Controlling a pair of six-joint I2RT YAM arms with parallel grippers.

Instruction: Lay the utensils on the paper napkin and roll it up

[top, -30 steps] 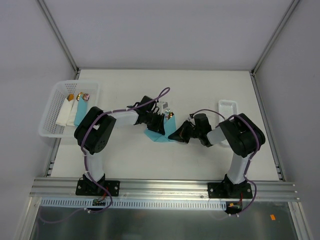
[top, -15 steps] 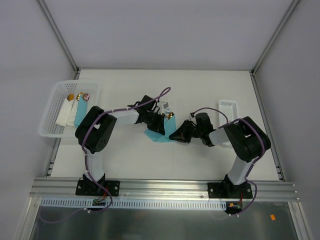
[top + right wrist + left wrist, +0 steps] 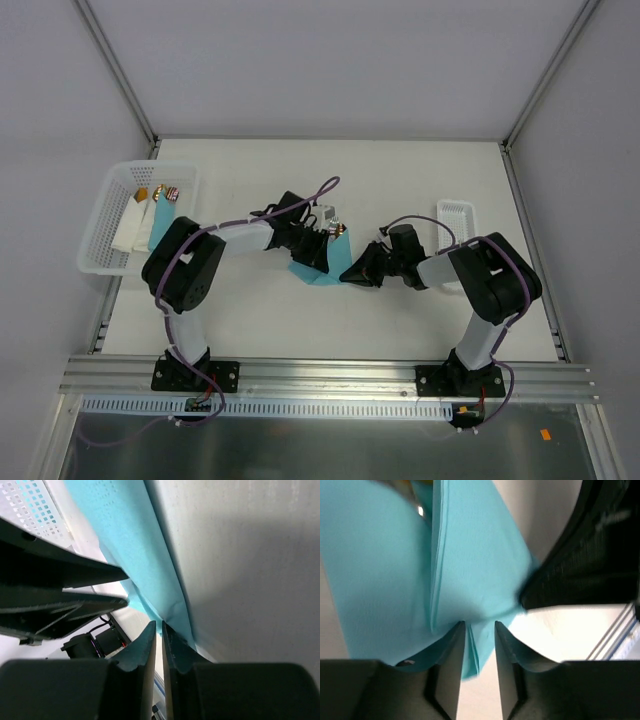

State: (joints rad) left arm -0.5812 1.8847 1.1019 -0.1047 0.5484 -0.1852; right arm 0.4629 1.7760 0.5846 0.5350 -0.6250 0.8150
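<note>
Paper napkin [image 3: 322,262], mid-frame from above, lies partly folded over the utensils [image 3: 340,231], so rolling seems begun but unfinished; my right gripper [image 3: 159,635] clenches its edge, while my left gripper [image 3: 475,645] straddles a fold, grip uncertain.

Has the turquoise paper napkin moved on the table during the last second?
No. The turquoise paper napkin lies just as far from the white tray as before.
</note>
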